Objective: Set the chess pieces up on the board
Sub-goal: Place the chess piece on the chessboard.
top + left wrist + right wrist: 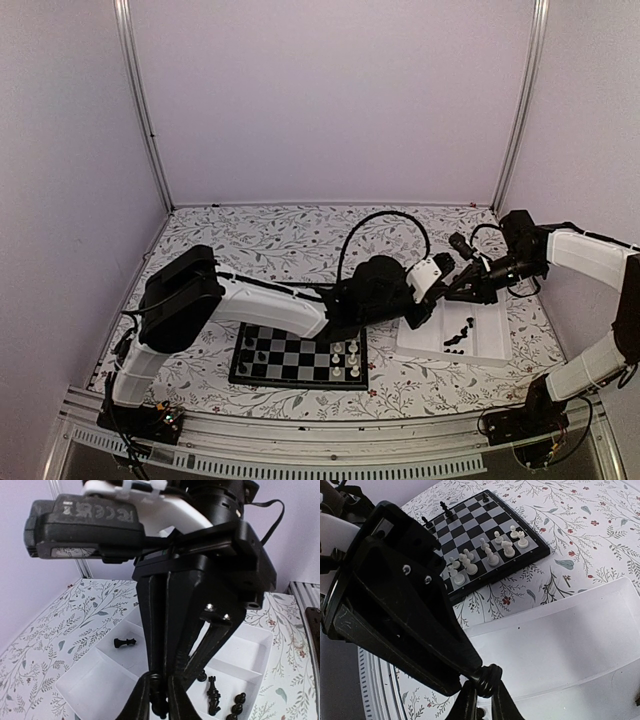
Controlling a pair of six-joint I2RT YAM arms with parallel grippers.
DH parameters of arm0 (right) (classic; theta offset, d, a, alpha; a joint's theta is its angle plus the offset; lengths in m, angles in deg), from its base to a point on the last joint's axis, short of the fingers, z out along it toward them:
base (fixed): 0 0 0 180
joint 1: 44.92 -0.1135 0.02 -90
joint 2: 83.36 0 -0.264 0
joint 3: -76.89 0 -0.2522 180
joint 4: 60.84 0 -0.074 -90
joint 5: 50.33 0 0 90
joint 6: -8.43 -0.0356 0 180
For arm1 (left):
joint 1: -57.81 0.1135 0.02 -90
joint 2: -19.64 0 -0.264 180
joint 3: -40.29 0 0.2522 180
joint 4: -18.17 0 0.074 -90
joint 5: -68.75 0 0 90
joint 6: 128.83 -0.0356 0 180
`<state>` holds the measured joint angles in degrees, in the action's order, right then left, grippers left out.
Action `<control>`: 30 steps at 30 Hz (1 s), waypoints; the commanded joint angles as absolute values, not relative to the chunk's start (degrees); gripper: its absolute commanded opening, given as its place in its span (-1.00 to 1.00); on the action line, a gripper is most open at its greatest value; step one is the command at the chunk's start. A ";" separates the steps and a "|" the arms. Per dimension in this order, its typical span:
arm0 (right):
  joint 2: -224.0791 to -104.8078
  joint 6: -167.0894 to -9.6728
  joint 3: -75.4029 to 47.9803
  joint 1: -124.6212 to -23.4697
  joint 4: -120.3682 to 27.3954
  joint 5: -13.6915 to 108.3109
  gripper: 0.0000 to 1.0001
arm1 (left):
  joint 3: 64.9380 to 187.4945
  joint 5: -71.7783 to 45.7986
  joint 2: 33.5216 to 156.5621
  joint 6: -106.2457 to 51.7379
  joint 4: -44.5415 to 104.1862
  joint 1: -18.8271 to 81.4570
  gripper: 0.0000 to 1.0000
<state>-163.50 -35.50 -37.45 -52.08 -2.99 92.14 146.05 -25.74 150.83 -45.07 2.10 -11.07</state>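
Notably, board (295, 366) shows overhead, not from left wrist.

Gripped chess piece (489, 676) largely hidden

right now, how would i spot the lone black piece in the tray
Find the white divided tray beside the chessboard. In the left wrist view, its middle compartment holds one black chess piece on its side, alone at the left end; the other black pieces sit to the right.
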 commanded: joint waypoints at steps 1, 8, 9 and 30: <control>-162.14 -34.80 -37.36 -52.28 -1.83 94.78 -0.70 | 146.95 -27.40 150.66 -45.15 2.90 -11.18 -0.80; -159.87 -37.60 -41.52 -52.13 -8.64 87.86 0.21 | 144.96 -27.03 140.70 -44.49 16.20 -8.62 -0.97; -159.34 -38.91 -41.94 -52.02 -9.42 86.40 0.24 | 145.19 -26.25 138.71 -43.68 20.57 -7.81 -0.98; -157.74 -41.06 -43.64 -49.80 -13.60 77.18 0.42 | 119.60 -22.06 103.11 -29.56 66.28 16.09 -1.00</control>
